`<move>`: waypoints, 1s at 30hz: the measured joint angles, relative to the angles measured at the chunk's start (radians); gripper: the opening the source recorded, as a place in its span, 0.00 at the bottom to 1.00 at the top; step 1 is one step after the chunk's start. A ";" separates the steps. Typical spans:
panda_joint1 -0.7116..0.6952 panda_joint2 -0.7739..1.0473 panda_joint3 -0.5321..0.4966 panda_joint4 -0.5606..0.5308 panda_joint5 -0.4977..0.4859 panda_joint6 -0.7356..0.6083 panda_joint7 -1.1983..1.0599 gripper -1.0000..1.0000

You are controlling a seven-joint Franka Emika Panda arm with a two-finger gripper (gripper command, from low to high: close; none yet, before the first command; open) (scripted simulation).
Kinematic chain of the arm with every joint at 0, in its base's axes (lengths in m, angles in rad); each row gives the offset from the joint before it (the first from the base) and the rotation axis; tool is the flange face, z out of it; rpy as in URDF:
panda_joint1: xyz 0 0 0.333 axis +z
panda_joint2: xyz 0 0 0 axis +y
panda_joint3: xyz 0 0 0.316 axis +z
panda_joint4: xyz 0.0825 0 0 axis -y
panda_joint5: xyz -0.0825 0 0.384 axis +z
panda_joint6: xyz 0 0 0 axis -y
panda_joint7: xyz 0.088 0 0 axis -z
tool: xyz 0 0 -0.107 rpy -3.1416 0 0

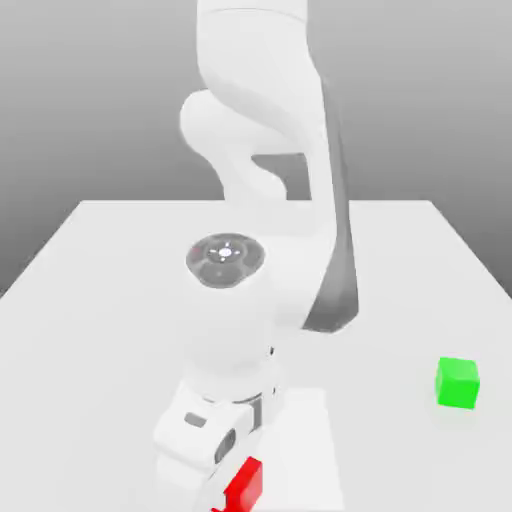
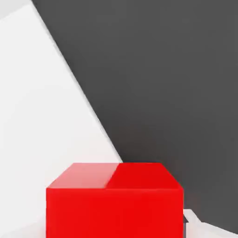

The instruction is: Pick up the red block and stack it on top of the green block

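In the exterior view, the red block (image 1: 244,487) at the lower edge is partly hidden behind the hand (image 1: 225,480), and the frame cuts both off.

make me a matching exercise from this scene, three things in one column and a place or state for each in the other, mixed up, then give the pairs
Things:
1. small bright red matte cube
2. small bright green matte cube
3. white tabletop

Places or states:
A. stands alone toward the exterior view's right, nothing on top of it
B. bears the green cube and the arm
C. sits at the gripper, by the bottom edge of the exterior view

Pairs: 1-C, 2-A, 3-B
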 joint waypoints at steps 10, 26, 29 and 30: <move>0.196 -0.247 0.122 -0.112 -0.063 -0.131 0.179 0.00; 0.576 -0.208 0.228 -0.237 -0.170 0.030 0.457 1.00; 0.576 -0.208 0.228 -0.237 -0.170 0.030 0.457 1.00; 0.578 -0.195 0.224 -0.236 -0.175 0.043 0.460 1.00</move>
